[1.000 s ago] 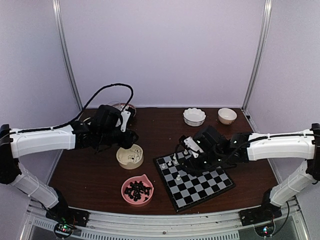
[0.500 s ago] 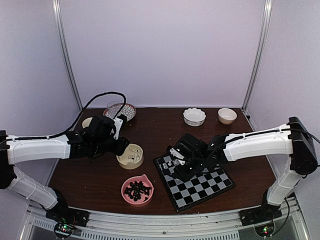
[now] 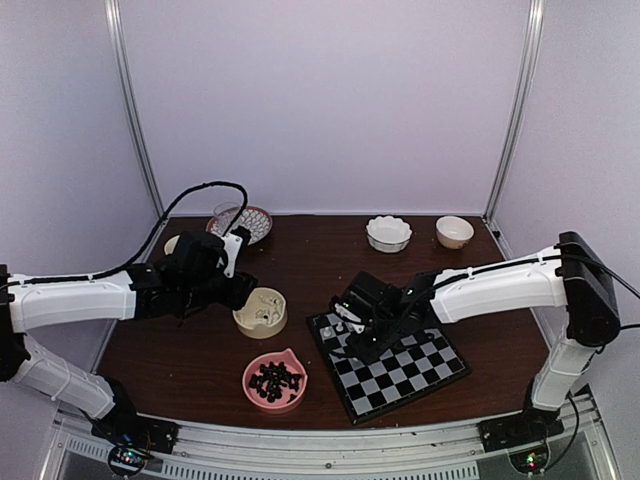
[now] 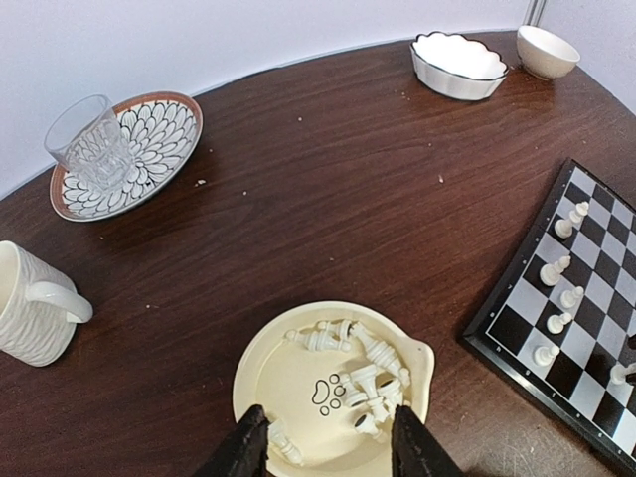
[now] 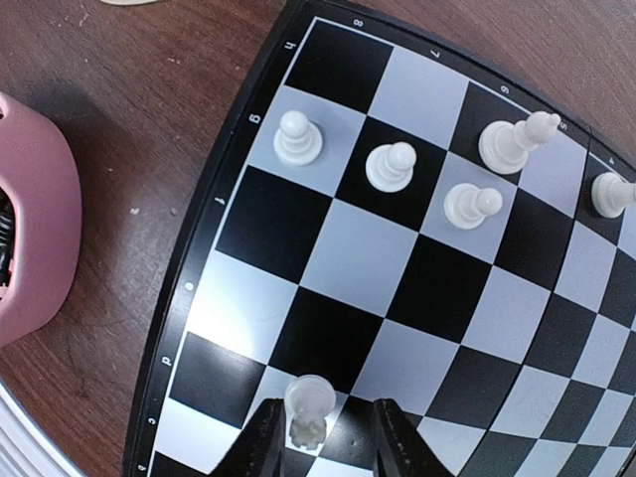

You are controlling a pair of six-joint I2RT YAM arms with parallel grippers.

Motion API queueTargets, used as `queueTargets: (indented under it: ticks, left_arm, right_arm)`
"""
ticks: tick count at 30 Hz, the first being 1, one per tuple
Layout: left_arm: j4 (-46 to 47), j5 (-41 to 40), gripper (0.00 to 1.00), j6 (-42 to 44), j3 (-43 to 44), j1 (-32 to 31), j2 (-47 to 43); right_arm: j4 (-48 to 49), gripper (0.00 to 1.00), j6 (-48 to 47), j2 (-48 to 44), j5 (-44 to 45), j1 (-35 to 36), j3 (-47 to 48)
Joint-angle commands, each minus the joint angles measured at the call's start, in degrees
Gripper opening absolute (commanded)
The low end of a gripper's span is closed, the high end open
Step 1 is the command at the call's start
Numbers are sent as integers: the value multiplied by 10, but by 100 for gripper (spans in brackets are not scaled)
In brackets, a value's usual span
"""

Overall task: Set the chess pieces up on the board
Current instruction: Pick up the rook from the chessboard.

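The board [image 3: 405, 372] lies right of centre, with several white chess pieces [image 5: 390, 166] standing in its far-left corner. My right gripper [image 5: 323, 437] hangs low over the board's near-left edge. A white chess piece [image 5: 308, 407] stands between its fingers, against the left one with a gap to the right one, so the gripper is open. My left gripper [image 4: 328, 452] is open above the near rim of a cream bowl [image 4: 260, 348] that holds several white pieces [image 4: 373, 383] lying on their sides. One piece [image 4: 283, 444] lies beside the left finger.
A pink bowl [image 3: 275, 380] of black pieces sits close to the board's left edge. Behind the left arm are a mug [image 4: 30, 303] and a glass [image 4: 89, 144] on a patterned plate [image 4: 164, 124]. Two white bowls [image 4: 457, 62] [image 4: 549, 50] stand at the back right.
My right arm has reached left across the board to the lone piece by the near-left edge, and its jaws have narrowed around it. The left arm has dropped lower toward the cream bowl.
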Motion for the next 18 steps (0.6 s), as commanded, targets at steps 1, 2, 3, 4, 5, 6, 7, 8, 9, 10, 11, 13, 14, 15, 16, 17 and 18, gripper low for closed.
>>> queueTargets:
  ticks: [1, 2, 3, 4, 5, 6, 7, 8, 9, 10, 11, 13, 14, 15, 16, 17, 18]
  left_arm:
    - [23, -8, 42, 8, -6, 3, -11]
    - [22, -8, 42, 8, -6, 3, -11]
    - [23, -8, 42, 8, -6, 3, -11]
    - [22, -8, 42, 8, -6, 3, -11]
    - [21, -8, 42, 8, -6, 3, -12]
    - [21, -8, 42, 8, -6, 3, -11]
    - [21, -8, 42, 8, -6, 3, -11]
    - [22, -8, 42, 8, -6, 3, -11]
    - [21, -8, 42, 8, -6, 3, -12]
    - [21, -8, 42, 8, -6, 3, -12]
    - [21, -8, 42, 8, -6, 3, -12]
    - [20, -7, 42, 8, -5, 3, -13]
    - [20, -8, 42, 8, -6, 3, -13]
    - [20, -8, 43, 8, -6, 3, -14]
    - [19, -8, 43, 8, -6, 3, -14]
    - [19, -8, 43, 8, -7, 3, -16]
    - [20, -9, 43, 8, -7, 3, -17]
  right_arm:
    - [-4, 32, -5, 10, 16, 4, 17]
    - [-4, 30, -5, 11, 15, 4, 17]
    - [-4, 29, -5, 12, 14, 4, 18]
    - [-5, 28, -5, 13, 13, 4, 18]
    - [-4, 27, -5, 13, 13, 4, 17]
    - [-4, 26, -6, 12, 11, 4, 18]
    - [-4, 25, -6, 12, 10, 4, 18]
    - [-4, 22, -6, 11, 9, 4, 18]
    - [-4, 20, -6, 10, 8, 4, 18]
    - [-5, 17, -6, 8, 6, 4, 19]
    - [-5, 16, -6, 6, 5, 4, 19]
    - [-7, 15, -7, 0, 3, 4, 21]
    - [-9, 14, -8, -4, 2, 4, 24]
    - [-11, 13, -8, -6, 2, 4, 27]
    - [-14, 13, -8, -8, 0, 4, 30]
    - [-17, 13, -10, -11, -2, 4, 35]
    - [-19, 13, -11, -12, -4, 4, 39]
